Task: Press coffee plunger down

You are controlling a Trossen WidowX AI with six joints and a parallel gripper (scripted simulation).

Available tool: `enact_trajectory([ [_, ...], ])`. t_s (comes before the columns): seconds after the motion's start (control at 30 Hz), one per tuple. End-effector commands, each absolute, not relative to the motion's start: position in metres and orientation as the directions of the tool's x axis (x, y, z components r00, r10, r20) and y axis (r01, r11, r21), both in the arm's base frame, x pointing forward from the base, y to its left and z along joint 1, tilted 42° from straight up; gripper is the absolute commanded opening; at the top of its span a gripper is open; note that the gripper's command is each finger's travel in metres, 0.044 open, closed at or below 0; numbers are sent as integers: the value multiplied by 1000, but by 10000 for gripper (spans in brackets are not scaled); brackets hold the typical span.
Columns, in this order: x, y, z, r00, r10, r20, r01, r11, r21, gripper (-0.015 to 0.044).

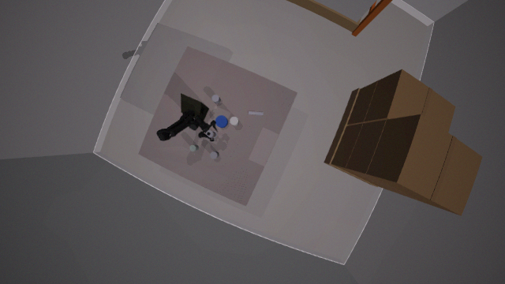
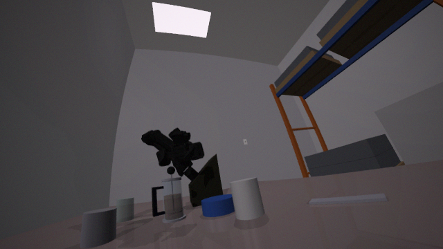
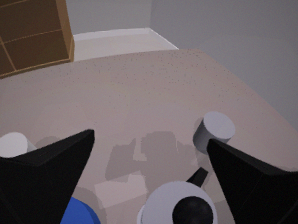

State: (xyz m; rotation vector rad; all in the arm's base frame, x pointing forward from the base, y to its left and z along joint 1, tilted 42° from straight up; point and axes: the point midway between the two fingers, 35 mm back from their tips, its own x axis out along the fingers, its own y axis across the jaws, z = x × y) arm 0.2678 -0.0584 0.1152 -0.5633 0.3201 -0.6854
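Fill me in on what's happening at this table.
A single robot arm is working on a coffee press that stands upright on the table. Its tool is wide open and holds nothing; it sits just above the black plunger knob, one finger on either side and apart from it. The exterior view shows a short length of rod under the knob, above the lid. A blue disc, a white cylinder and two grey cylinders stand around the press.
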Motion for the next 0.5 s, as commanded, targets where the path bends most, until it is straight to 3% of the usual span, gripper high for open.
enact_trajectory([
  [0.0, 275, -46, 126, 753, -652, -95, 501, 660, -560, 440],
  [0.23, 257, -24, 134, 713, -681, -167, 494, 657, -570, 440],
  [0.47, 222, -17, 166, 697, -706, -126, 509, 611, -606, 440],
])
